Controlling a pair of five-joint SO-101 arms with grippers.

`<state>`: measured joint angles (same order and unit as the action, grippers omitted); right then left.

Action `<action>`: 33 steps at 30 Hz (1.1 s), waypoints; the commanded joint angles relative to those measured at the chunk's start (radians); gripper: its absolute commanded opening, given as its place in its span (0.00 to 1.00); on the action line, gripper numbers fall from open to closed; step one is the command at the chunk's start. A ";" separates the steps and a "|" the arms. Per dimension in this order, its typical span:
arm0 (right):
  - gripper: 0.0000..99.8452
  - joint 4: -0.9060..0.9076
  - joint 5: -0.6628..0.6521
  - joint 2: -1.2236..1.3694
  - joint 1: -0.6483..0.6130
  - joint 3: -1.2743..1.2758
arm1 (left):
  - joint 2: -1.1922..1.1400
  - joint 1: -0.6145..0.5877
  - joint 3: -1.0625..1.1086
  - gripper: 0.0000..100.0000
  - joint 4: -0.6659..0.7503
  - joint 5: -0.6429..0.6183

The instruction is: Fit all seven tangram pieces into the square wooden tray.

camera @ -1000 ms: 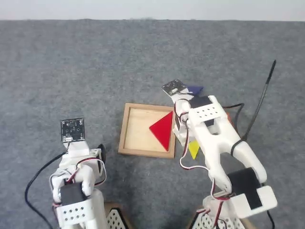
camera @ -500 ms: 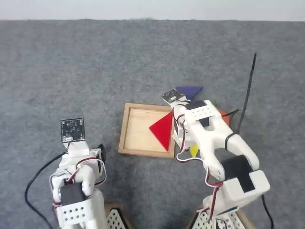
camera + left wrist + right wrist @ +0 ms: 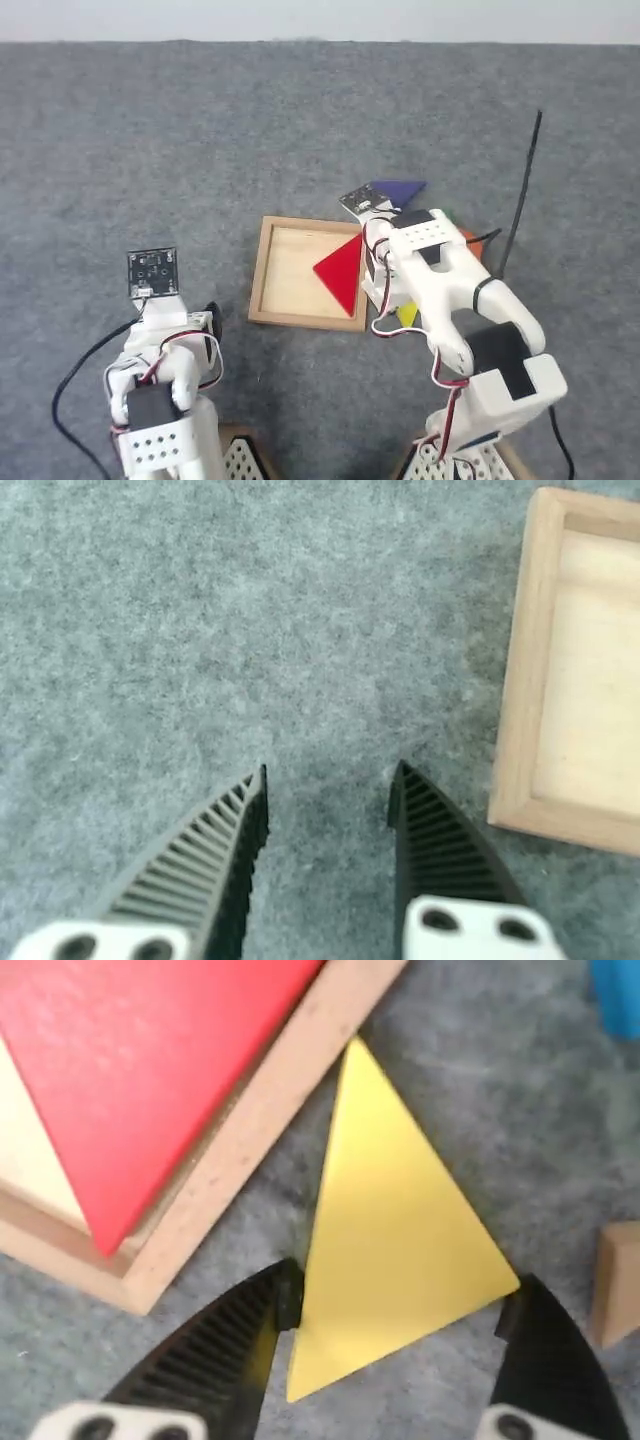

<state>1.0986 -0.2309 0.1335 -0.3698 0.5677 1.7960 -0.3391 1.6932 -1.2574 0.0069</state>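
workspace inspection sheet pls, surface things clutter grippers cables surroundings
surface: grey felt mat
job's things: wooden tray holds red triangle; yellow triangle on the mat beside the tray's rim; purple-blue piece and orange piece by the right arm
clutter: nothing seen
grippers: left gripper open over mat near the tray; right gripper open, fingers either side of the yellow triangle
cables: black cable beside the right arm; another cable by the left arm's base
surroundings: pale wall past the mat

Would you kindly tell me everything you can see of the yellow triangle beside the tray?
The yellow triangle is a flat, smooth, glossy piece lying on the grey carpet just outside the wooden tray, with one corner right at its rim. It is not yet in the tray. The right tool is open, with a finger at either side of the triangle; I cannot tell whether they press it.
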 commanded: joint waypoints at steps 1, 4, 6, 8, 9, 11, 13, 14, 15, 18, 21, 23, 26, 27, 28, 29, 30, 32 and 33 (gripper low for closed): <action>0.33 -0.028 -0.011 0.008 0.008 -0.006 | 0.020 0.002 -0.010 0.19 -0.003 0.005; 0.33 -0.061 -0.009 0.007 0.016 -0.006 | 0.020 0.002 -0.010 0.19 -0.003 0.005; 0.33 -0.068 -0.009 0.007 0.018 -0.017 | 0.020 0.002 -0.010 0.19 -0.003 0.005; 0.33 -0.070 -0.009 0.007 0.019 -0.028 | 0.020 0.002 -0.010 0.19 -0.003 0.005; 0.33 -0.081 -0.009 0.008 0.021 -0.029 | 0.020 0.002 -0.010 0.19 -0.003 0.005; 0.33 -0.104 -0.009 0.008 0.021 -0.031 | 0.020 0.002 -0.010 0.19 -0.003 0.005; 0.33 -0.113 -0.011 0.008 0.021 -0.032 | 0.020 0.002 -0.010 0.19 -0.003 0.005; 0.33 -0.119 -0.011 0.008 0.019 -0.032 | 0.020 0.002 -0.010 0.19 -0.003 0.005; 0.33 -0.125 -0.011 0.008 0.019 -0.032 | 0.020 0.002 -0.010 0.19 -0.003 0.005; 0.33 -0.137 -0.011 0.008 0.021 -0.034 | 0.020 0.002 -0.010 0.19 -0.003 0.005; 0.33 -0.143 -0.012 0.008 0.021 -0.034 | 0.020 0.002 -0.010 0.19 -0.003 0.005; 0.33 -0.145 -0.025 0.008 0.021 -0.034 | 0.020 0.002 -0.010 0.19 -0.003 0.005; 0.33 -0.142 -0.051 0.018 0.022 -0.063 | 0.020 0.002 -0.010 0.19 -0.003 0.005; 0.33 -0.143 -0.051 0.019 0.025 -0.069 | 0.020 0.002 -0.010 0.19 -0.003 0.005; 0.33 -0.147 -0.052 0.019 0.033 -0.075 | 0.020 0.002 -0.010 0.19 -0.003 0.005; 0.33 -0.150 -0.052 0.019 0.039 -0.077 | 0.020 0.002 -0.010 0.19 -0.003 0.005; 0.33 -0.163 -0.052 0.019 0.042 -0.077 | 0.020 0.002 -0.010 0.19 -0.003 0.005; 0.33 -0.194 -0.054 0.018 0.050 -0.074 | 0.020 0.002 -0.010 0.19 -0.003 0.005; 0.33 -0.203 -0.054 0.018 0.050 -0.074 | 0.020 0.002 -0.010 0.19 -0.003 0.005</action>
<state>0.9897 -0.2693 0.1381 -0.3514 0.5646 1.7960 -0.3391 1.6932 -1.2574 0.0069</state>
